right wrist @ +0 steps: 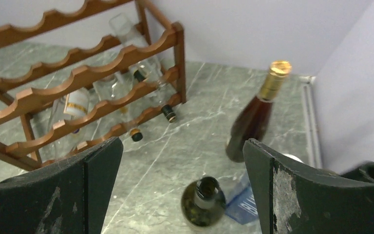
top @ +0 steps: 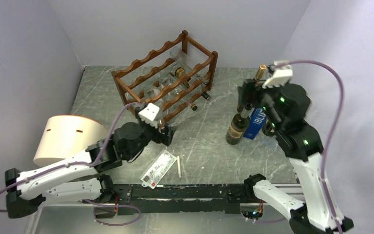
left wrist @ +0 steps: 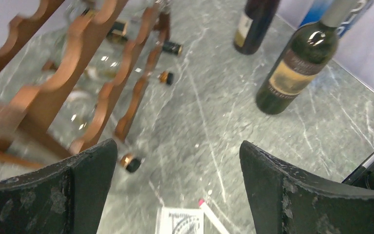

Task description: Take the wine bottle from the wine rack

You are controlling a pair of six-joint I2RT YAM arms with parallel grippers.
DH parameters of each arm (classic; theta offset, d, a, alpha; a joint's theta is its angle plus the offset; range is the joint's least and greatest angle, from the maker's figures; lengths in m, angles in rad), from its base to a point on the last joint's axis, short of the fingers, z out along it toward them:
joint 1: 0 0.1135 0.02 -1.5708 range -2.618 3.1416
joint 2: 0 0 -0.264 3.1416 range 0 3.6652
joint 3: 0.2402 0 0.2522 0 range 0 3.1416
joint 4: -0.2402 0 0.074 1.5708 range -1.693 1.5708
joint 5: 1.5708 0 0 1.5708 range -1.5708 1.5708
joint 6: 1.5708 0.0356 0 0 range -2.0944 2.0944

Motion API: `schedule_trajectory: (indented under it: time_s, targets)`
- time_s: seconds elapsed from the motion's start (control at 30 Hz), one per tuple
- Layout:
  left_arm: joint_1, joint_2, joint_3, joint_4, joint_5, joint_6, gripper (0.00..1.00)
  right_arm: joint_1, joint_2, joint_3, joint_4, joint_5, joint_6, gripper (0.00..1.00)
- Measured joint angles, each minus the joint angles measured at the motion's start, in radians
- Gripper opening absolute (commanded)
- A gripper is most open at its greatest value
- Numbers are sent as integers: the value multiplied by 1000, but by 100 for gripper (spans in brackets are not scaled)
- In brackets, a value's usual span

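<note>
Left gripper [top: 168,134] jaws spread wide, empty, well above the table [top: 209,146], at the 6 o'clock end of the wine rack [right wrist: 83,74]. Wine bottles [right wrist: 74,104] lie in the rack, necks poking toward 4 o'clock. Right gripper [top: 249,97] is also wide apart, holding nothing. It is at the rack's 3 o'clock, above a standing green bottle [top: 235,129] and a blue box [top: 256,125].

Wine rack [right wrist: 78,75] is smooth reddish-brown wood; bottle [left wrist: 294,68], glossy dark glass; tabletop [left wrist: 214,122], veined grey stone; left gripper fingers [left wrist: 292,195], scuffed matt black, possibly plastic.
</note>
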Motion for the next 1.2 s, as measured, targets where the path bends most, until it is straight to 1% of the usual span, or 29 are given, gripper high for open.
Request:
schedule_trajectory:
  time_s: [0.2, 0.33, 0.47, 0.67, 0.73, 0.77, 0.83, 0.9, 1.07, 1.2]
  targets:
    - [5, -232, -97, -166, -103, -161, 100, 12, 197, -18, 62, -80, 49, 100]
    - [6, -341, -132, -204, -127, -219, 100, 94, 356, -13, 82, -63, 55, 100]
    - [6, -356, -134, -232, -140, -245, 99, 174, 524, 40, 78, -58, 38, 100]
    - [6, -290, -110, -304, -150, -266, 100, 194, 656, 47, 107, -127, 46, 99]
    - [6, -270, -93, -324, -154, -270, 100, 223, 691, 47, 127, -145, 66, 95]
    - [6, -266, -88, -333, -156, -272, 100, 240, 705, 47, 139, -152, 74, 91]
    - [6, -272, -83, -348, -160, -279, 100, 286, 739, 47, 170, -169, 99, 79]
    - [6, -285, -82, -357, -163, -285, 99, 325, 776, 50, 194, -187, 123, 73]
    - [6, -327, -82, -372, -166, -303, 99, 388, 895, 104, 222, -224, 162, 67]
    - [6, -344, -74, -397, -174, -328, 99, 416, 963, 148, 234, -237, 175, 66]
